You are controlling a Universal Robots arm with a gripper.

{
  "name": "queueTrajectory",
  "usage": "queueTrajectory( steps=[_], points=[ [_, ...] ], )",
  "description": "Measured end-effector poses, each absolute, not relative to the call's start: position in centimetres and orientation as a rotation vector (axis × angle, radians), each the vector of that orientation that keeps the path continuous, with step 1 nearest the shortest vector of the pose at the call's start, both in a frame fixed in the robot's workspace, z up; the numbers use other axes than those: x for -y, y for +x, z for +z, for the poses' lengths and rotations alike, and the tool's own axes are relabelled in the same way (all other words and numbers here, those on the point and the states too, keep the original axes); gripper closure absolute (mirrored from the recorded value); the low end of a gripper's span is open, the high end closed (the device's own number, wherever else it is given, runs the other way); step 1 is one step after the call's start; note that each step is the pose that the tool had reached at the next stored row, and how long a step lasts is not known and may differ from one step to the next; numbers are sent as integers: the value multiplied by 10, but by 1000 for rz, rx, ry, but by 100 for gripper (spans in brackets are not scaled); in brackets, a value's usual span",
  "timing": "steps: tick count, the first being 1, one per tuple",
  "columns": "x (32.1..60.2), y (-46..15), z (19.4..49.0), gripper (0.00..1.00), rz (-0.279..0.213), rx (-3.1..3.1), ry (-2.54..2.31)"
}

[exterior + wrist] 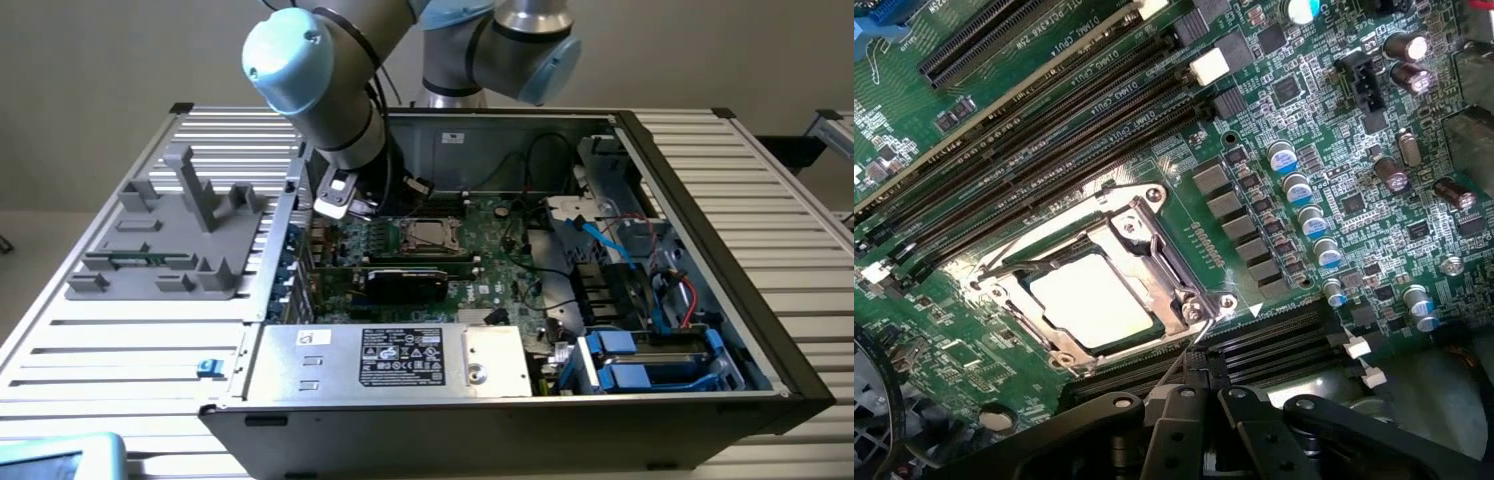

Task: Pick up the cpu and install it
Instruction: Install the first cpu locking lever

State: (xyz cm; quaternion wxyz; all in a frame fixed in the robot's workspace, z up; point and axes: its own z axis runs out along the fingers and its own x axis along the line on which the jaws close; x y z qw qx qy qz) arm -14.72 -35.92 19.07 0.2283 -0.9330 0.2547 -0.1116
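The cpu (1092, 300) is a flat square chip with a dull silver top, lying in the motherboard's socket inside the metal socket frame (1154, 215). In the exterior view the cpu (427, 235) sits mid-board inside the open computer case (694, 190). My gripper (334, 205) hangs over the board toward the exterior view's left of the socket, apart from the chip. Seen from the wrist, the gripper (1192, 392) is shut, its black fingers (1154, 430) together with nothing between them, just off the socket's edge. A thin wire lever runs from the socket corner toward the fingertips.
A large silver box with a black label (387, 357) fills the case's front. A black card (407, 280) stands beside the socket. Long dark memory slots (1054, 130) and capacitors (1309, 220) flank it. Blue cables and drive bays (627, 350) lie at the exterior view's right. A grey fixture (174, 235) sits outside the case.
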Motion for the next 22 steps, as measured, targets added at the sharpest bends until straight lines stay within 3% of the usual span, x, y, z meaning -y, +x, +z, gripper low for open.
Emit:
queueTrajectory(
  steps=[22],
  points=[
    [358,-144,185,89,-326,-696,-2563]
  ],
)
